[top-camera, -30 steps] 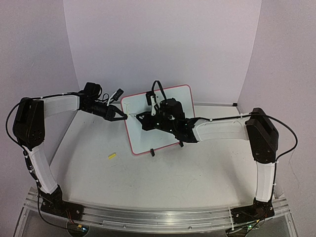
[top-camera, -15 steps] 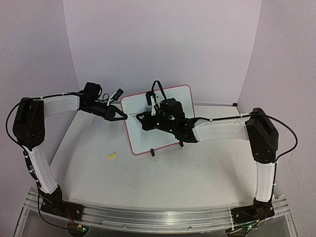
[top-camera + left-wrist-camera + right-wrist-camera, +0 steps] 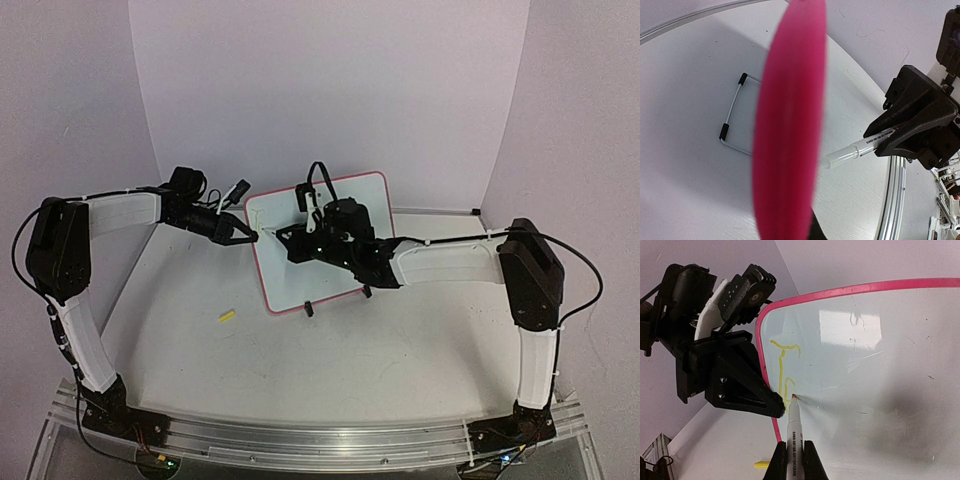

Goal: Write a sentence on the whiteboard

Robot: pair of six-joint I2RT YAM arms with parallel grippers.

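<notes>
With its left edge clamped by the left gripper [image 3: 243, 233], the whiteboard [image 3: 290, 285] stands tilted at the back centre of the table [image 3: 400, 340], bearing barely 2 yellow letters of the sentence [image 3: 782, 360], while the marker [image 3: 795, 435] pinched in the right gripper [image 3: 794, 455] touches just beside that edge, bare board open rightward.

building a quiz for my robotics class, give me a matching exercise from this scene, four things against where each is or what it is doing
Things
1. left claw
2. right claw
3. yellow strokes
4. small yellow piece

Places or states
A. lying on the table, apart from the whiteboard
B. shut on the marker
C. on the whiteboard, near its left edge
D. shut on the whiteboard's left edge

Pairs: 1-D, 2-B, 3-C, 4-A
</notes>
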